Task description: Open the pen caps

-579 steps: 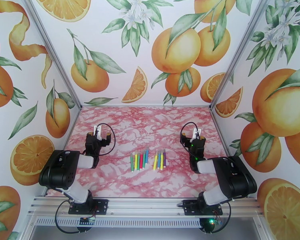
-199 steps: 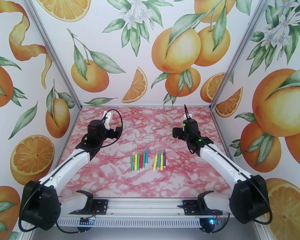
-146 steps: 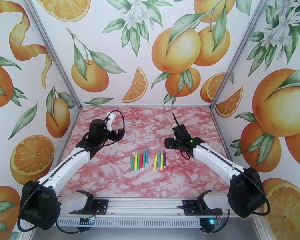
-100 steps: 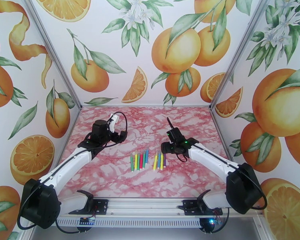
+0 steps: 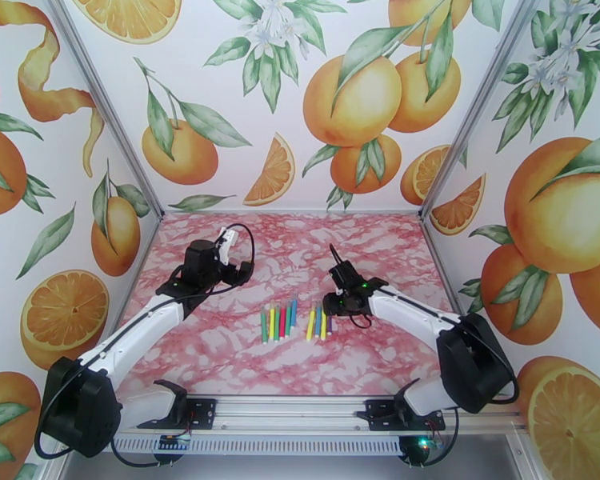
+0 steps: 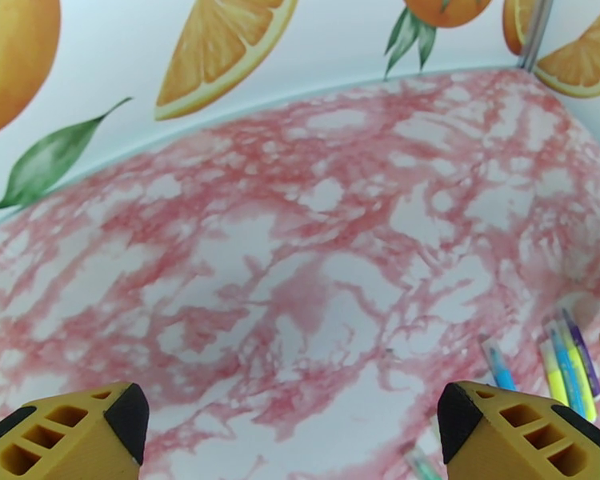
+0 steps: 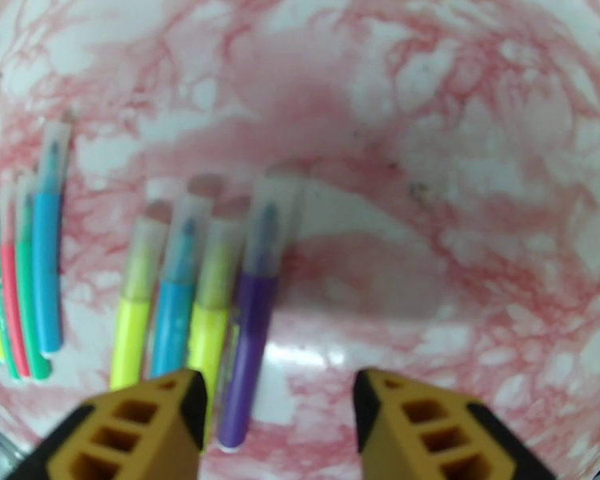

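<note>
I am seeing the left arm (image 5: 140, 328) stretching from the lower left of the top view up toward centre-left, its wrist hanging above bare counter (image 5: 220, 362), left of the pens (image 5: 294, 319). Its jaws are standing released: in its wrist view the two fingertips (image 6: 68, 432) are sitting at the bottom corners, far apart, nothing between them, and a few pens are lying at the right edge of that frame. The right arm (image 5: 412, 308) is reaching in from the lower right, wrist tipping down by the upper right end of the right-hand group of pens. Its jaws are gaping too, gripping nothing. In the right wrist view the purple pen (image 7: 250, 346) is lying just inside the left-of-frame fingertip, and the pen caps (image 7: 272, 214) are pointing toward the top of the frame, all still on. Open counter is running to the walls (image 5: 220, 74) beyond the pens and on both sides
</note>
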`<action>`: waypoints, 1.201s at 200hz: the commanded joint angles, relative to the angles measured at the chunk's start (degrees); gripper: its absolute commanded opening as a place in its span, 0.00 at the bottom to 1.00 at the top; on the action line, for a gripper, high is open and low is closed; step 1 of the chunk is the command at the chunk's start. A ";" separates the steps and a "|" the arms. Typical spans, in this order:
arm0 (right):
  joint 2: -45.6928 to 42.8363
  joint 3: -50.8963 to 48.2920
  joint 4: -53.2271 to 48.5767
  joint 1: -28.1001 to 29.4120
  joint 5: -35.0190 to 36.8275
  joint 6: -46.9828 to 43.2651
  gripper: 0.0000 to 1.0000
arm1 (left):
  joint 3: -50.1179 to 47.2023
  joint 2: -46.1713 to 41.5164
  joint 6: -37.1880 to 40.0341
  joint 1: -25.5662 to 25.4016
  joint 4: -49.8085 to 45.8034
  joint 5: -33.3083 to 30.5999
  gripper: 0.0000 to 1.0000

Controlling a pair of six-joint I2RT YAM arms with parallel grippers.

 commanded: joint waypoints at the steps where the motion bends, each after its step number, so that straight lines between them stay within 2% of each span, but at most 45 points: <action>1: 1.54 -0.43 0.84 0.47 -1.80 0.82 0.51 | 0.11 -1.60 -0.30 -0.25 0.83 -1.12 1.00; 138: 5.45 -1.43 1.78 1.94 -1.81 2.47 0.44 | -0.98 -2.87 -0.11 -0.17 0.98 -2.62 1.00; 240: 8.79 0.01 -0.85 2.54 3.72 2.24 0.35 | -0.86 -2.18 -1.02 -0.25 1.57 -2.65 1.00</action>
